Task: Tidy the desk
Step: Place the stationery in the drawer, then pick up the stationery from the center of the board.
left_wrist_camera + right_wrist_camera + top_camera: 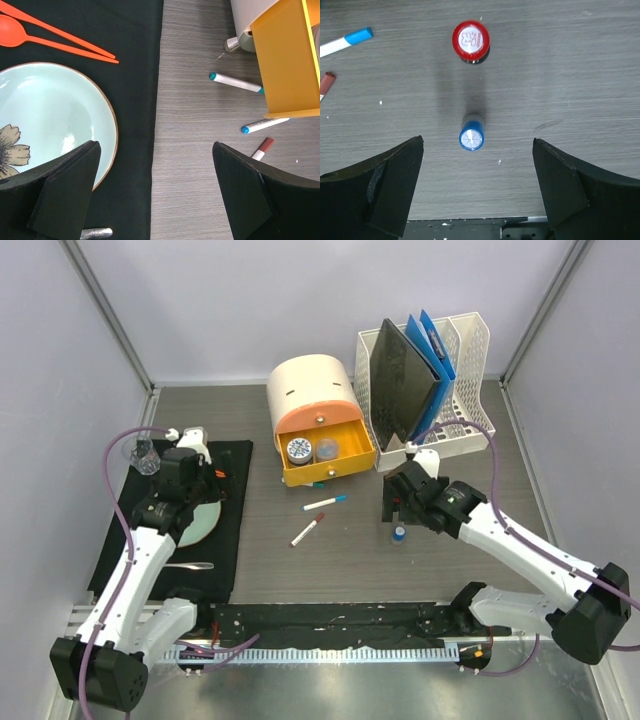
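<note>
The desk (350, 570): dark wood-grain top, rail to rail, beneath everything else. Carries loose clutter at the centre: a blue-capped marker (324, 503) and a red-capped marker (307, 531), both lying just near of the yellow drawer unit (322, 468), its drawer pulled open with small jars (298, 449) inside. To the right of the markers, a small blue-capped bottle (471, 138) upright on bare wood. Close by and apart from it, a red-capped bottle (470, 40), also upright. At the far right, a white file rack (470, 345) with folders (425, 360) on edge. At the left, a black mat (228, 550) with a pale green plate (50, 110) and orange cutlery (65, 40) on it.

Right gripper (478, 160) over the blue-capped bottle, jaws wide apart, the bottle standing below the fingers and touching neither. Left gripper (155, 160) above the mat's right edge, jaws fully apart too, nothing between them.

Looks like the small-items step: picking up the bottles, most likely for the open drawer, though that destination is only a guess. Calls next for a short drop, centring on the narrow bottle, then a gentle squeeze below the cap. Easy to topple if one finger arrives first. Markers not yet gathered and, flat on the wood, probably harder to pinch.
</note>
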